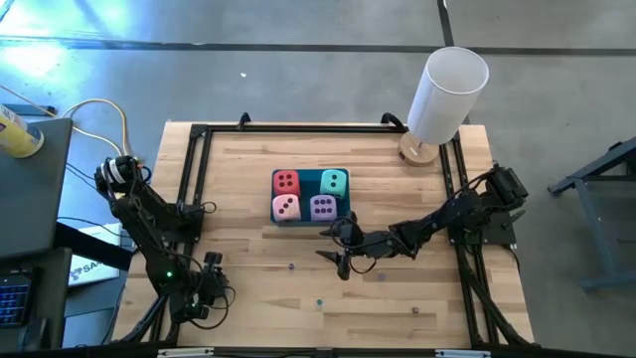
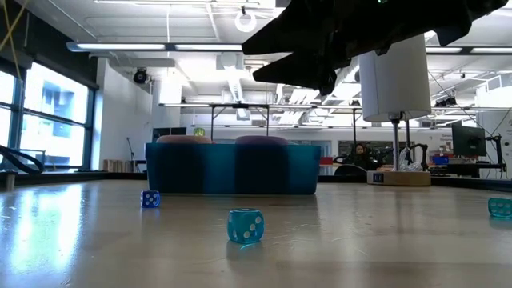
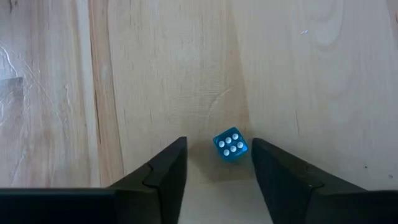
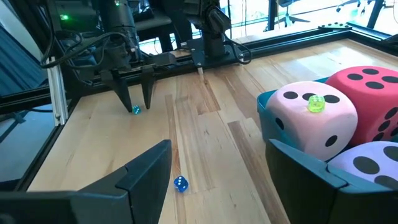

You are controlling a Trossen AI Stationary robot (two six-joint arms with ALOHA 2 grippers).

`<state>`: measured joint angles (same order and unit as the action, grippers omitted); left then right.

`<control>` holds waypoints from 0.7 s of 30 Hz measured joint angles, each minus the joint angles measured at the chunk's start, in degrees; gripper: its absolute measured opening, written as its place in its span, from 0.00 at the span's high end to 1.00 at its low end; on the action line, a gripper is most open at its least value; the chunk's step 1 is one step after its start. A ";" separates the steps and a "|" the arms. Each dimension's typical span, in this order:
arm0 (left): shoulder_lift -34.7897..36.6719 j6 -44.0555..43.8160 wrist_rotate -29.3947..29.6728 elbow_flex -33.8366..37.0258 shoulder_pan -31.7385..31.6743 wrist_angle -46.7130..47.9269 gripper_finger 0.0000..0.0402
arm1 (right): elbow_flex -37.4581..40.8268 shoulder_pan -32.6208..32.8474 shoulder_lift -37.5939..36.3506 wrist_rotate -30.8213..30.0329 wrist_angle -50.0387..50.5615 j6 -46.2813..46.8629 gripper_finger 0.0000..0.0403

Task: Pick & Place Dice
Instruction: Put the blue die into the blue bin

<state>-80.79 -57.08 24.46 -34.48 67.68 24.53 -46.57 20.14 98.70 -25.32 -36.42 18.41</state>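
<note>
Four soft dice sit side by side in the blue tray (image 1: pixel 275 220): red (image 1: pixel 285 182), teal (image 1: pixel 335 183), pink (image 1: pixel 286 208) and purple (image 1: pixel 322 207). My right gripper (image 1: pixel 338 251) hovers open just in front of the tray's near side, touching nothing. In its wrist view the pink die (image 4: pixel 305 124) fills the space beyond one finger. My left gripper (image 3: pixel 219 142) points down at the table's near left corner. It is open, with a finger on either side of a tiny teal dotted cube (image 3: pixel 231 144) that lies on the wood untouched.
More tiny cubes lie loose on the table: a blue one (image 4: pixel 180 183), a teal one (image 2: pixel 245 225), and one at the right (image 2: pixel 500 207). A yellow-green one sits on the pink die (image 4: pixel 316 103). A white cylinder (image 1: pixel 447 94) stands at the back right corner.
</note>
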 joint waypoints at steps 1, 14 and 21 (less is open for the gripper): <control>0.00 0.00 -0.01 0.00 0.00 0.00 0.60 | 0.00 0.00 0.00 0.00 0.00 0.00 0.38; 0.00 1.77 0.46 0.00 0.00 -0.19 0.78 | 0.00 0.00 0.01 0.00 0.01 0.00 0.38; 0.00 2.77 0.59 0.00 0.00 -0.23 0.84 | 0.00 0.00 0.00 -0.02 0.00 0.00 0.38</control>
<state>-80.79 -54.31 25.05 -34.48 67.68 24.30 -46.57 20.14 98.70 -25.34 -36.42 18.41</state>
